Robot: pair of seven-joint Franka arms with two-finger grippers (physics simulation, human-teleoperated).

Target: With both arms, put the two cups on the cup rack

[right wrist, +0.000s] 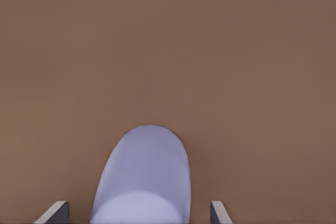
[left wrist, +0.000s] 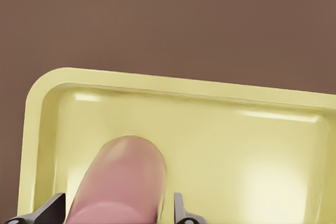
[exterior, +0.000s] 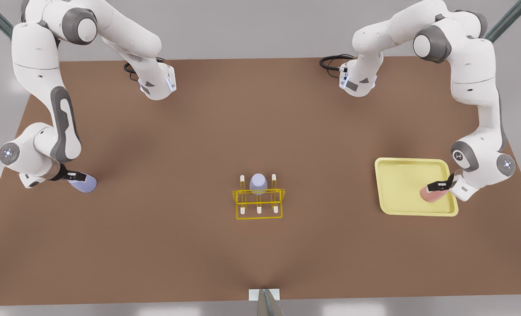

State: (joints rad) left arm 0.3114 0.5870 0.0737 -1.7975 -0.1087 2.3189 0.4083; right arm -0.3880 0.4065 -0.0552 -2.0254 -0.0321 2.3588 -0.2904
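While the salmon pink cup (left wrist: 119,182) sits in the pale-yellow tray (left wrist: 42,129), near its corner, my left gripper (left wrist: 118,211) brackets it with fingers spread to either side and visible gaps, not yet clamped; my right gripper (right wrist: 139,213) brackets the lavender-blue cup (right wrist: 142,177) on the bare brown table (exterior: 177,245) the same way, open. Each cup lies straight ahead between its own fingers, so I judge closing comes first. Between my arms and well apart from both stands the yellow cup rack (exterior: 258,203), a look-alike lavender tumbler (exterior: 258,184) already on a rear peg.
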